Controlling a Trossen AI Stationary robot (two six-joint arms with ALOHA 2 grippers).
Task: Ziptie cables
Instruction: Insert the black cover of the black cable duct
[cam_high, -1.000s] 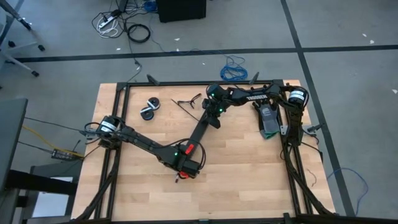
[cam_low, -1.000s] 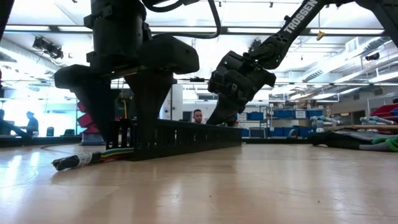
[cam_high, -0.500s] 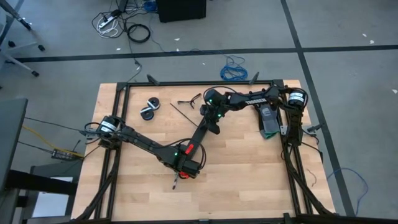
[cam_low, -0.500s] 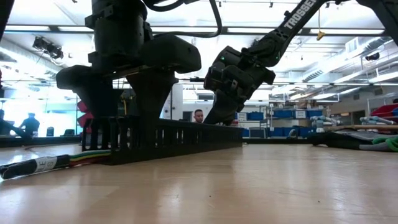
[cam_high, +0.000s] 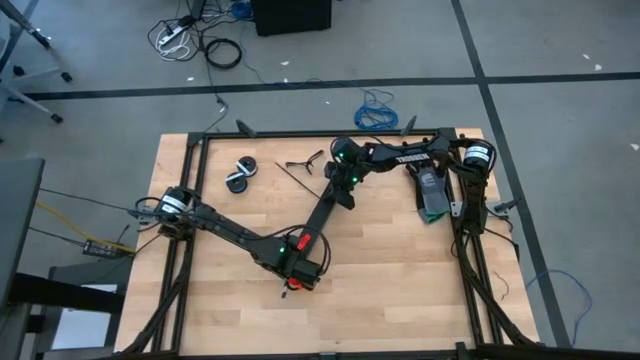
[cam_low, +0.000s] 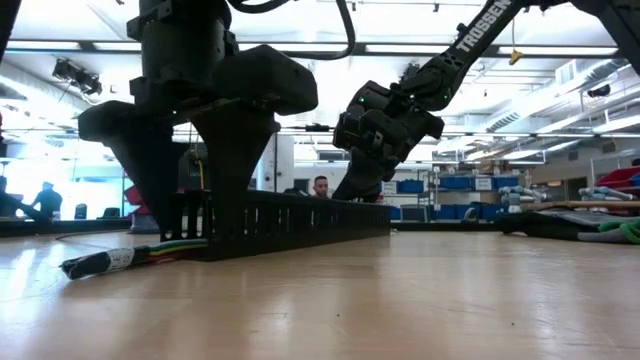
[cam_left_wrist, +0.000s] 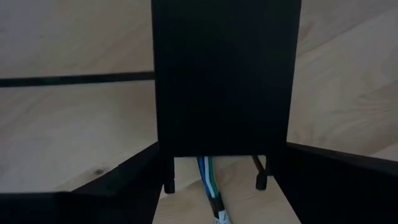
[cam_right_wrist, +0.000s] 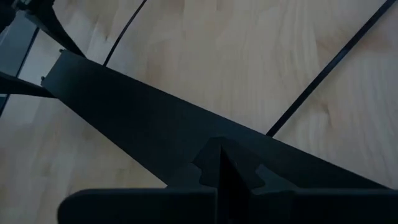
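Left hand (cam_low: 195, 215) straddles the near end of a long black slotted channel (cam_low: 300, 215), fingers spread wide along its two side walls; it looks like a grip, though the low view does not settle actual contact. Right hand (cam_high: 347, 180) sits at the channel's far end, fingers pressed together on its top edge. The cables (cam_low: 130, 256) run inside the channel and spill out at the near end beside the left hand: thin insulated strands, green, white and brownish, gathered under a black sleeve with a pale label. Risk: if either hand shifts, the rigid channel can skid on the smooth wooden surface (cam_high: 400, 280) and drag the limp wires farther out. The zipties (cam_right_wrist: 323, 71), thin, stiff, glossy black strips, run under the channel, one near each hand, easily knocked away.
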